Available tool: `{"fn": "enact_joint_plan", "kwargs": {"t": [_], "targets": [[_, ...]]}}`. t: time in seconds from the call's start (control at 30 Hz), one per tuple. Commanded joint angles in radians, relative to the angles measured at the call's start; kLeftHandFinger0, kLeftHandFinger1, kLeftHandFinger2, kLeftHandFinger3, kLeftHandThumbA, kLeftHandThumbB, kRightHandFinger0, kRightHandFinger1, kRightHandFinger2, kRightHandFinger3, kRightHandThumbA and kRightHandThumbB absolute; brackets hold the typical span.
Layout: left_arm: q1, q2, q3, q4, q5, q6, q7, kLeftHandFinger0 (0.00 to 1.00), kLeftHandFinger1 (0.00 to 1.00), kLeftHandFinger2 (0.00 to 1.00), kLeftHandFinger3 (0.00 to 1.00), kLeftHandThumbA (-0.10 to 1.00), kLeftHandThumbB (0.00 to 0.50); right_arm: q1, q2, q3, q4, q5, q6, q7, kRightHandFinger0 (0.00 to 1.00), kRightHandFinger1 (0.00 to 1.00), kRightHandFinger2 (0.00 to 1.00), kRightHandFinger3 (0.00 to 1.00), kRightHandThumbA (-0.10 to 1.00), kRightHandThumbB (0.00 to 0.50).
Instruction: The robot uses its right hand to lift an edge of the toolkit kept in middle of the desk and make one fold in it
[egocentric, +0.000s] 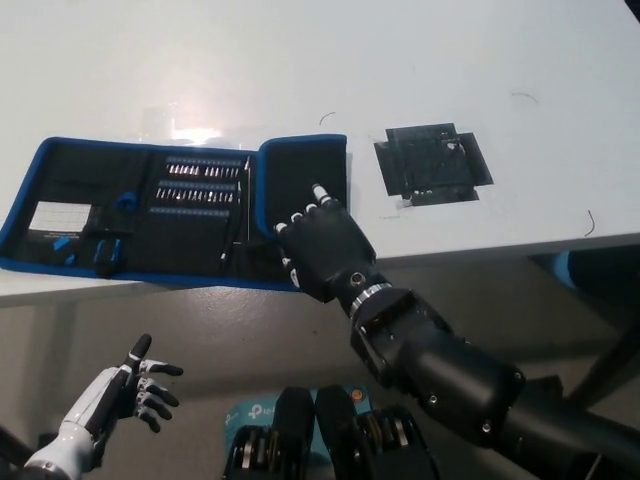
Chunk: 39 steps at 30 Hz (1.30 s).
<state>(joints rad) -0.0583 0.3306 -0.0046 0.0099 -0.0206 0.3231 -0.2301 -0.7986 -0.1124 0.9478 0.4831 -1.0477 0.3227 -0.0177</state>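
Evidently the right hand (322, 245) is lying flat, fingers spread, pressing the toolkit (180, 210) flap down mid-frame; the left hand (135, 390) is idling open lower left

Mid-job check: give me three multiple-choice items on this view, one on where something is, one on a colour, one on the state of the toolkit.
1. Where does the dark square patch lie relative to the toolkit?
A. On the toolkit's right side
B. On its left side
C. On top of it

2. What colour is the toolkit's border?
A. Red
B. Blue
C. Yellow

3. How does the toolkit's right-end flap stand?
A. Spread out flat to the right
B. Folded over onto the case
C. Hanging off the desk edge

Answers: 1 A, the patch sits on the white desk on the kit's right side. 2 B, a blue edge runs all round it. 3 B, the flap lies turned over under the right hand; the left hand rests below the desk.
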Motion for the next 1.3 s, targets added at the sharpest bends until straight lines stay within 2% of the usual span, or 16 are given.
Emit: {"fn": "enact_joint_plan", "kwargs": {"t": [0.0,0.13,0.27,0.37,0.43,0.53,0.6,0.67,0.73,0.83,1.1,1.27], "targets": [[-0.001,0.016,0.008,-0.015,-0.002,-0.018,-0.006,0.36,0.38,0.4,0.59,1.0,0.428,0.055,-0.02,-0.035,-0.015,0.026,0.011,0.14,1.0,1.0,1.0,1.0,0.4,0.5],[-0.004,0.017,0.006,-0.017,0.002,-0.015,-0.006,0.38,0.39,0.4,0.59,1.0,0.435,0.067,-0.01,-0.086,-0.05,0.034,-0.004,0.133,1.0,1.0,1.0,1.0,0.44,0.5],[0.0,0.015,0.011,-0.019,-0.003,-0.017,-0.005,0.38,0.4,0.41,0.61,1.0,0.442,0.083,0.016,-0.16,-0.106,0.085,-0.016,0.142,1.0,1.0,1.0,1.0,0.42,0.5],[0.0,0.015,0.011,-0.023,-0.001,-0.006,-0.003,0.39,0.4,0.4,0.6,1.0,0.425,0.092,0.034,-0.2,-0.151,0.116,-0.008,0.182,1.0,1.0,1.0,1.0,0.43,0.5],[0.001,0.016,0.01,-0.023,-0.001,-0.013,-0.004,0.4,0.41,0.4,0.6,1.0,0.419,0.1,0.055,-0.241,-0.201,0.158,0.016,0.231,1.0,1.0,1.0,1.0,0.43,0.471],[0.006,0.015,0.011,-0.026,-0.002,-0.007,-0.004,0.41,0.41,0.41,0.6,1.0,0.426,0.109,0.073,-0.276,-0.239,0.182,0.02,0.264,1.0,1.0,1.0,1.0,0.43,0.462],[0.01,0.013,0.013,-0.02,0.002,-0.017,0.002,0.37,0.38,0.38,0.58,1.0,0.433,0.115,0.09,-0.305,-0.296,0.21,0.043,0.304,1.0,1.0,1.0,1.0,0.47,0.452],[0.01,0.013,0.013,-0.024,0.0,-0.01,0.0,0.37,0.39,0.39,0.57,1.0,0.427,0.117,0.096,-0.326,-0.351,0.231,0.063,0.339,1.0,1.0,1.0,1.0,0.5,0.444],[0.011,0.015,0.014,-0.024,0.0,-0.009,-0.001,0.38,0.4,0.39,0.58,1.0,0.427,0.118,0.101,-0.334,-0.363,0.235,0.066,0.354,1.0,1.0,1.0,1.0,0.5,0.444],[0.01,0.015,0.01,-0.016,0.002,-0.009,-0.003,0.44,0.44,0.42,0.58,1.0,0.436,0.122,0.109,-0.361,-0.451,0.255,0.105,0.401,1.0,1.0,1.0,1.0,0.5,0.47],[0.019,0.014,0.011,-0.013,0.001,-0.016,-0.004,0.41,0.42,0.41,0.6,1.0,0.448,0.11,0.073,-0.433,-0.611,0.321,0.12,0.479,1.0,1.0,1.0,1.0,0.49,0.489],[0.021,0.014,0.016,-0.015,0.002,-0.013,0.001,0.4,0.41,0.4,0.59,1.0,0.448,0.1,0.033,-0.503,-0.728,0.351,0.147,0.522,1.0,1.0,1.0,1.0,0.5,0.478]]}}
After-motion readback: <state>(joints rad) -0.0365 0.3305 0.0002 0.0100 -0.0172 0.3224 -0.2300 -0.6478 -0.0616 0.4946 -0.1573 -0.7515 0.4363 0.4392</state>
